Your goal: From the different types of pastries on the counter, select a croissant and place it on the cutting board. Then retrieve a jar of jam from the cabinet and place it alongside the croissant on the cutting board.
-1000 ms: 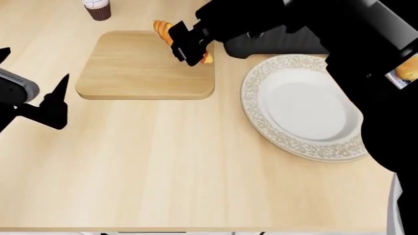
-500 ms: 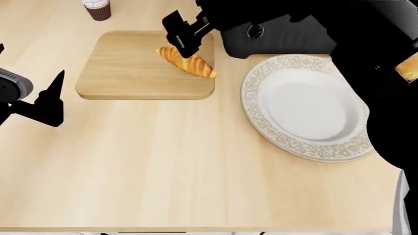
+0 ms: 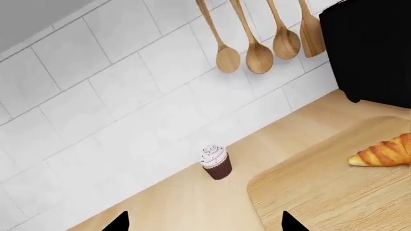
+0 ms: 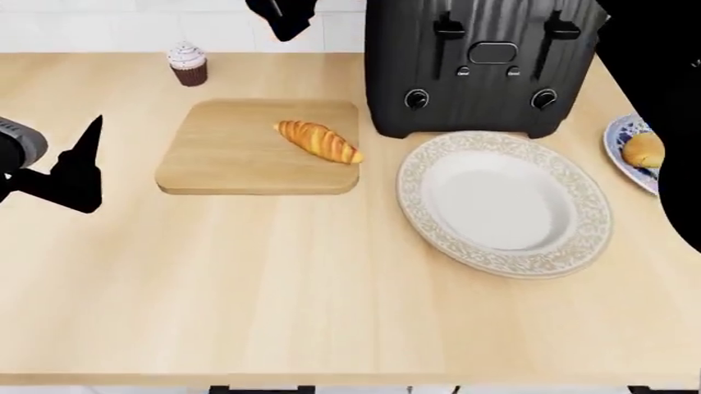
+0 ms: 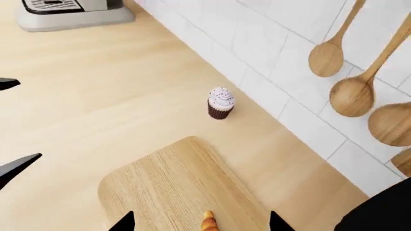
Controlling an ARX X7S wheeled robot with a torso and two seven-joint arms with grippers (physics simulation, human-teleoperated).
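Observation:
The golden croissant (image 4: pixel 318 140) lies on the right part of the light-wood cutting board (image 4: pixel 219 160); it also shows in the left wrist view (image 3: pixel 385 152) and, just its tip, in the right wrist view (image 5: pixel 209 222). My right gripper (image 4: pixel 282 15) is open and empty, raised above the board's far edge near the wall. My left gripper (image 4: pixel 66 168) is open and empty over the counter (image 4: pixel 274 279), left of the board. The chocolate cupcake (image 4: pixel 187 64) stands behind the board. No jam jar or cabinet is in view.
A black toaster (image 4: pixel 482 66) stands behind a round white patterned plate (image 4: pixel 504 201). A small blue-rimmed plate with a bun (image 4: pixel 641 152) sits at the far right. Wooden spoons (image 3: pixel 257 43) hang on the tiled wall. A coffee machine base (image 5: pixel 70 12) stands far left.
My right gripper has let go of the croissant and risen away toward the wall; the croissant now lies on the board. The head view has shifted, showing the toaster and wall.

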